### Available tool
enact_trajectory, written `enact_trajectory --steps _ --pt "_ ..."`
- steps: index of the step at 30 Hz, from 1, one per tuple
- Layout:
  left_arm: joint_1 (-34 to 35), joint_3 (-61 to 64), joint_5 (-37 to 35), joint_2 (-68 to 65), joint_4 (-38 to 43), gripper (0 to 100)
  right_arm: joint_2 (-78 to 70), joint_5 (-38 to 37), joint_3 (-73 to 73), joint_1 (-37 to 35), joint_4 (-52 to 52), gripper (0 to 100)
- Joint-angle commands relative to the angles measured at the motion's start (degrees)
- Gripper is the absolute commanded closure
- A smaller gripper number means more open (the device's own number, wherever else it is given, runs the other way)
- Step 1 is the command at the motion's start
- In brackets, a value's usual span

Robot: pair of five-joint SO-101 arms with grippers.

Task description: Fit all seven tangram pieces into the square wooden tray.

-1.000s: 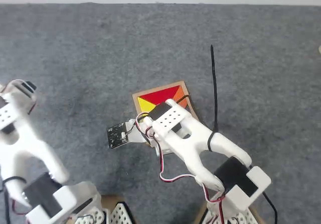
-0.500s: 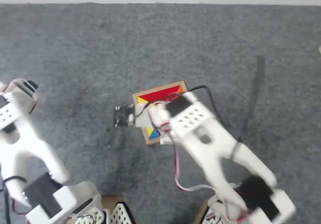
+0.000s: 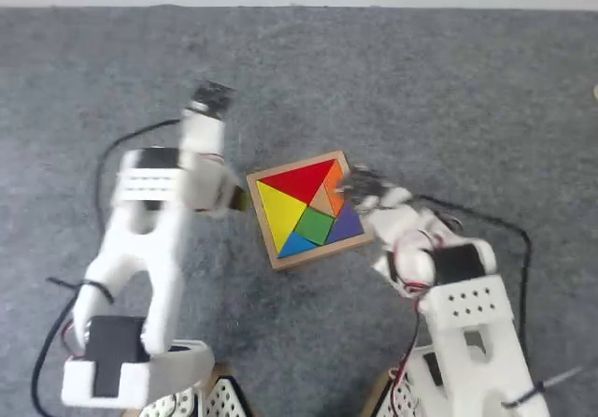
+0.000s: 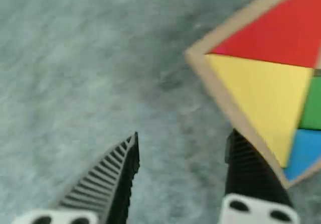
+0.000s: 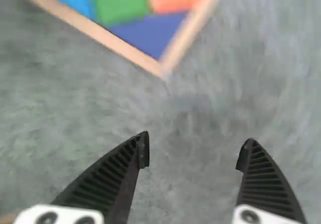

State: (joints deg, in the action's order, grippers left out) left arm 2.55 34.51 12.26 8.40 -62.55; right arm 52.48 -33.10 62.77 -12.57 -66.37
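Note:
The square wooden tray (image 3: pixel 318 254) lies tilted at the table's middle, holding several coloured tangram pieces: red (image 3: pixel 301 179), yellow (image 3: pixel 278 208), green (image 3: pixel 316 224), blue (image 3: pixel 296 244), purple (image 3: pixel 347 222) and orange (image 3: pixel 334 176). My left gripper (image 3: pixel 237 197) sits beside the tray's left corner. It is open over bare carpet (image 4: pixel 183 141), one fingertip (image 4: pixel 234 142) close to the tray's rim (image 4: pixel 220 96). My right gripper (image 3: pixel 361 189) is at the tray's right side. It is open and empty (image 5: pixel 195 141), a little off the tray's corner (image 5: pixel 163 71).
Grey carpet (image 3: pixel 448 90) covers the whole table, with free room behind and to both sides of the tray. The arms' bases stand at the near edge. A black cable (image 3: pixel 476 213) trails by the right arm.
The right arm, which lay over the tray, pulled back to its right side and uncovered the pieces. The left arm swung in from the left edge to the tray's left corner.

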Motion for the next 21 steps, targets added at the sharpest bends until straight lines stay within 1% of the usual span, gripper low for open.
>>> enact_trajectory --steps 1,4,7,10,14,17,21 --pt "-5.89 1.54 1.67 0.44 1.76 73 3.30 2.55 8.18 8.84 8.48 71.3" --pt "-11.16 4.70 1.76 0.79 1.93 73 4.00 2.73 12.31 14.20 11.82 71.3" --pt "-13.80 5.76 1.67 0.44 1.93 75 4.00 3.52 14.15 17.10 14.64 71.3" --pt "-14.33 5.85 1.49 0.35 2.02 75 3.82 5.19 14.68 17.19 14.99 71.3" --pt "-14.33 7.78 1.32 0.26 6.07 75 3.65 5.36 14.68 17.36 14.90 71.3" --pt "-14.33 8.84 1.23 0.26 7.65 75 4.00 5.45 14.59 17.36 13.67 71.3" --pt "-14.86 7.43 1.14 -4.92 8.88 75 4.00 5.45 14.51 17.45 13.41 71.3"
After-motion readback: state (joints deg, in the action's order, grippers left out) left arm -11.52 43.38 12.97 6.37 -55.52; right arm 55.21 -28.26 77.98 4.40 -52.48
